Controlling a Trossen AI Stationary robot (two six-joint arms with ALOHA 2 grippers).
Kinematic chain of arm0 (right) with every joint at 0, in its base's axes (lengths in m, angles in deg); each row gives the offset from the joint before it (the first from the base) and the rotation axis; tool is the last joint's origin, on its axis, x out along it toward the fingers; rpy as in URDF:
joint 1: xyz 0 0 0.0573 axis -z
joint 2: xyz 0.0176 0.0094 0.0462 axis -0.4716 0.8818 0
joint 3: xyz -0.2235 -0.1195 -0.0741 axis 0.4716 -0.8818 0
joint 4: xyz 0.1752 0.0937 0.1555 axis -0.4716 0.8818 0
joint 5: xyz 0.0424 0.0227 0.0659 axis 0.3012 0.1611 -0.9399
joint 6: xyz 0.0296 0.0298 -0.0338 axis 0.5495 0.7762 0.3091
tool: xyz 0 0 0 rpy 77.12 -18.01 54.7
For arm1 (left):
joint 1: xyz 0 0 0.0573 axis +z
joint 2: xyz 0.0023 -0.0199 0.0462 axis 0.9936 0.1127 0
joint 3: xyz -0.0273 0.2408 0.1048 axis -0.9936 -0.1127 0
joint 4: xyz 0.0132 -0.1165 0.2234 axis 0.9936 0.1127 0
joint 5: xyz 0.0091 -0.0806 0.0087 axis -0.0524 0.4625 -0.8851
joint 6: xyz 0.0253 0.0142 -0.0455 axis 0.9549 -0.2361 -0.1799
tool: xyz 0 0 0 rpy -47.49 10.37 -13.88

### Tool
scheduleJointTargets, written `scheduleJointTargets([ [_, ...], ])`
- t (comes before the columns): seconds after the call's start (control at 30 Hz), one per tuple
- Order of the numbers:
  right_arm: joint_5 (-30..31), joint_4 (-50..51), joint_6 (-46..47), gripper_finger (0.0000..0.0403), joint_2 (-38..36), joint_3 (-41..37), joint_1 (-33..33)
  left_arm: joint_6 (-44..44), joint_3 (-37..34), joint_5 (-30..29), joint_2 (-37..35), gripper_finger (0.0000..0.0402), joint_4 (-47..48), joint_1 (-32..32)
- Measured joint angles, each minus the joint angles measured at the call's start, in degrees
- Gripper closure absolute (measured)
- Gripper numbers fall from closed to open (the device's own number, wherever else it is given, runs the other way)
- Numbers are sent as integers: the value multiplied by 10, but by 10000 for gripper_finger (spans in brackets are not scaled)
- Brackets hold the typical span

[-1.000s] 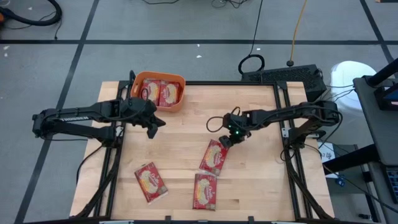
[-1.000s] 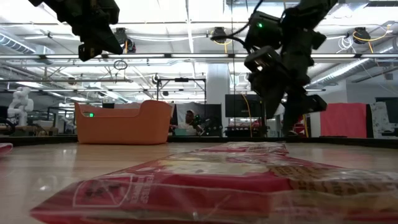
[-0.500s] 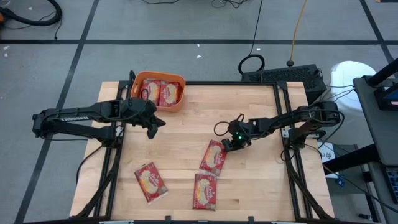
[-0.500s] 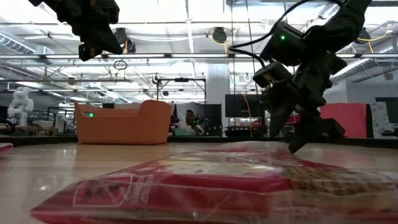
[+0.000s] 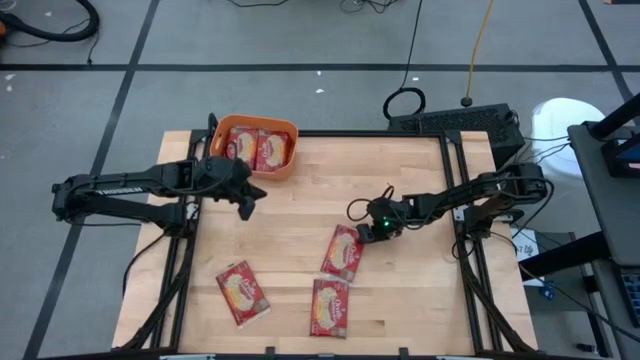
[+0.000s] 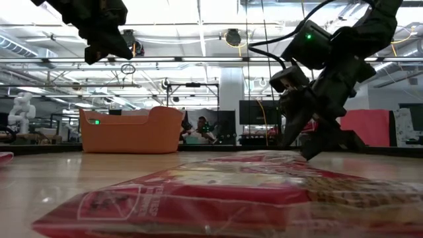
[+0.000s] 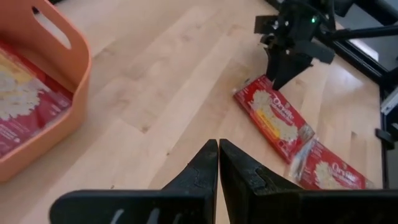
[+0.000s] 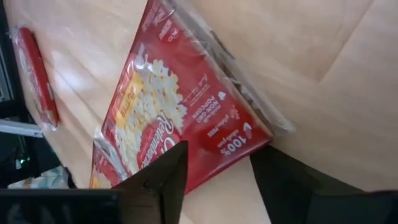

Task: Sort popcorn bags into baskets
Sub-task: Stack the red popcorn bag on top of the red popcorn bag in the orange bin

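Right end effector (image 5: 368, 232) sat low at the near popcorn bag's (image 5: 343, 253) top corner, fingers parted astride its edge, not gripping. Bag's long axis ran away from the basket (image 5: 256, 148). Left end effector (image 5: 247, 205), shut and empty, hung beside the basket.

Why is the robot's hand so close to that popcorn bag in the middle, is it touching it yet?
Cannot tell. In the right wrist view the right hand straddles the popcorn bag's end, fingers open, but no view plainly shows contact or a gap.
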State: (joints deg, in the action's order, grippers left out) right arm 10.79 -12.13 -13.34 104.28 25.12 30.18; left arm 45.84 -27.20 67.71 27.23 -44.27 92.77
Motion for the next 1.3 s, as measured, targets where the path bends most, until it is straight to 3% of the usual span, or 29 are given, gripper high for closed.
scheduleJointTargets([
  [0.6,55,-32,12,394,1,-1,1,5,0,-31,0,382,-32,0],
  [0.93,58,-147,17,403,0,-1,6,-9,0,-47,11,382,-50,0],
  [1.17,56,-147,11,403,0,0,6,-9,2,60,105,346,-161,1],
  [1.3,55,-167,-10,403,0,0,6,24,44,87,185,306,-157,1],
])
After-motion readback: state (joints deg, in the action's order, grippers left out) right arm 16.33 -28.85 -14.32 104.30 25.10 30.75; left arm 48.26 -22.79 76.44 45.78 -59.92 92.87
